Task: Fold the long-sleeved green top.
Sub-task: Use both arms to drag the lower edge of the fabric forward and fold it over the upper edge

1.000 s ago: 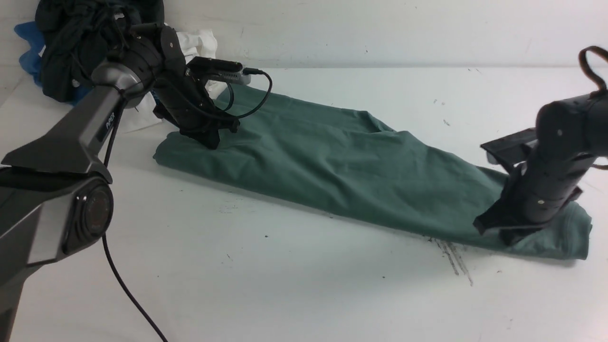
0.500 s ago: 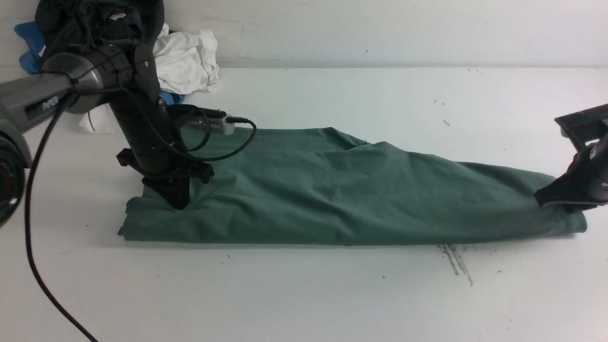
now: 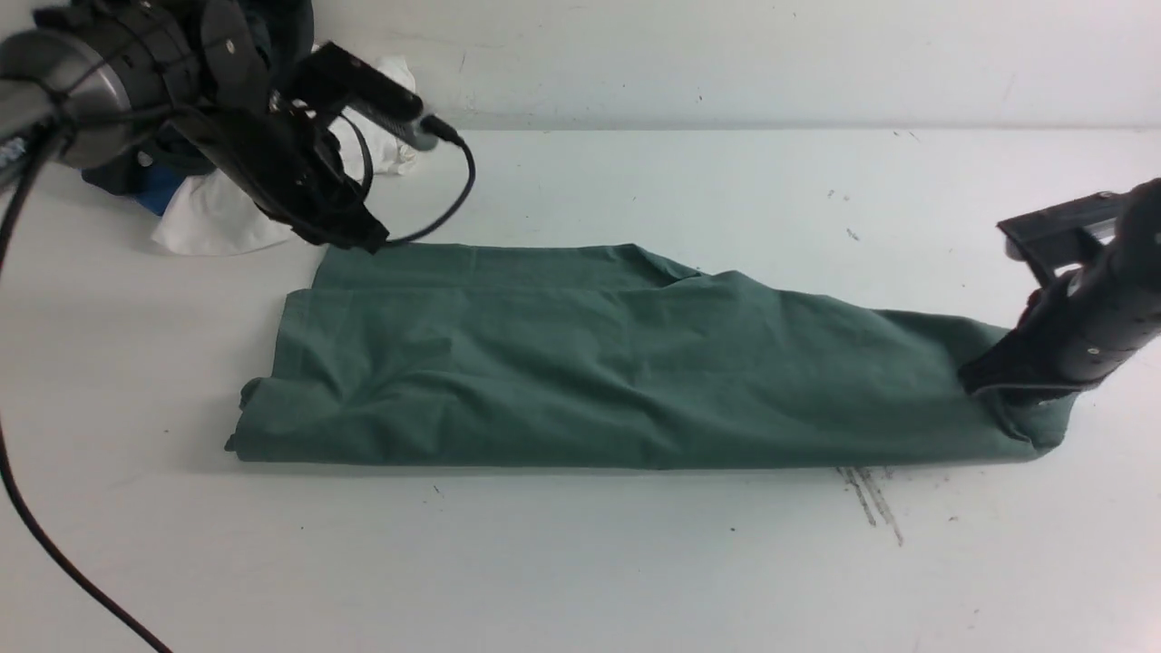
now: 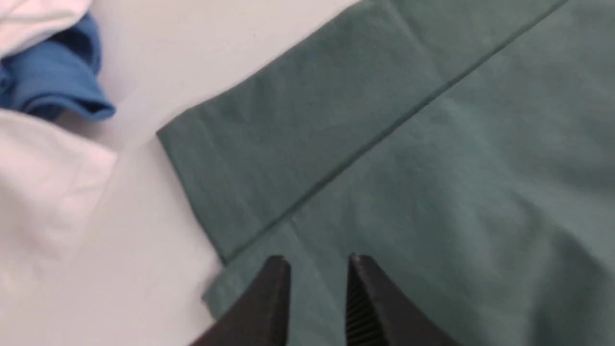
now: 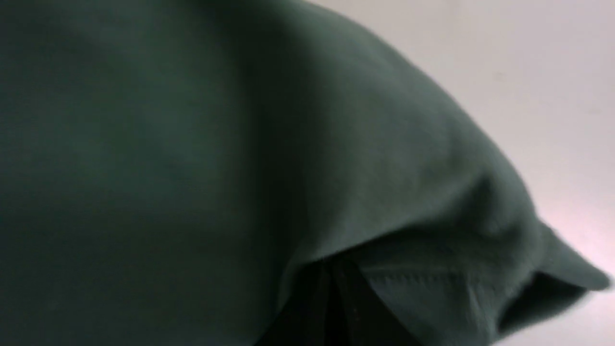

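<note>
While aloft over green top, left tool ajar.

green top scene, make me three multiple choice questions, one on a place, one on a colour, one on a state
1. Where does the white cloth lie relative to the green top?
A. beyond its far left corner
B. on its middle
C. off its right end

2. Besides white and green, what colour of cloth shows in the left wrist view?
A. red
B. blue
C. yellow

3. How is the left gripper?
A. clamped on the green top
B. holding the white cloth
C. open, holding nothing

Answers:
1 A, the front view shows it past the top's far left corner.
2 B, the blue cloth lies against the white one.
3 C, its fingertips stand apart with the top showing between them.
</note>
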You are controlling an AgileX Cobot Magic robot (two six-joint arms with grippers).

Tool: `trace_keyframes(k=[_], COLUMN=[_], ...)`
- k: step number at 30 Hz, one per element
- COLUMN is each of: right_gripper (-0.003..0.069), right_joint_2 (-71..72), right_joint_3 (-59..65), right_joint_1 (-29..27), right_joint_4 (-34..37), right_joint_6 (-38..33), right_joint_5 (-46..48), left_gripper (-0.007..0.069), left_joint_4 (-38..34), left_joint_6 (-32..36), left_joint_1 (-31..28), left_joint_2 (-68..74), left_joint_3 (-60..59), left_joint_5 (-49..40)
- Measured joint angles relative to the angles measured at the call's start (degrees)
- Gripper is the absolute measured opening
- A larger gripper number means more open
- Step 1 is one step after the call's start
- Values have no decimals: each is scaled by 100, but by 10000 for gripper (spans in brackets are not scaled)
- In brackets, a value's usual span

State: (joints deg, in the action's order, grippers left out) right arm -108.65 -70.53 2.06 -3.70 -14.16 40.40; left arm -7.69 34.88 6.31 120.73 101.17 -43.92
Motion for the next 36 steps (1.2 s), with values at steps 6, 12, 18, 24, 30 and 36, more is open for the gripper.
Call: trace_keyframes(k=[6,12,18,24,30,36], right_gripper=[10,10,10,10,10,10], right_joint_2=[0,0,0,0,0,0], right_joint_3=[0,0,0,0,0,0], right_joint_1=[250,245,245,245,245,245], right_joint_4=[294,293,293,335,370,400], right_joint_6=[-328,-334,-334,-334,-338,-356], right_joint_5=[46,164,159,60,48,48], left_gripper=[340,351,379,372,202,-1], left_joint_4=[183,371,358,305,215,-10], left_joint_6=[442,-936,-2416,-2487,-2102,-1761], left_joint_1=[0,-58,-413,-552,-542,-529], left_joint_2=[740,828,828,931,1146,1015], left_joint_3=[0,116,654,684,688,863], left_joint_5=[502,185,-354,-394,-330,-720])
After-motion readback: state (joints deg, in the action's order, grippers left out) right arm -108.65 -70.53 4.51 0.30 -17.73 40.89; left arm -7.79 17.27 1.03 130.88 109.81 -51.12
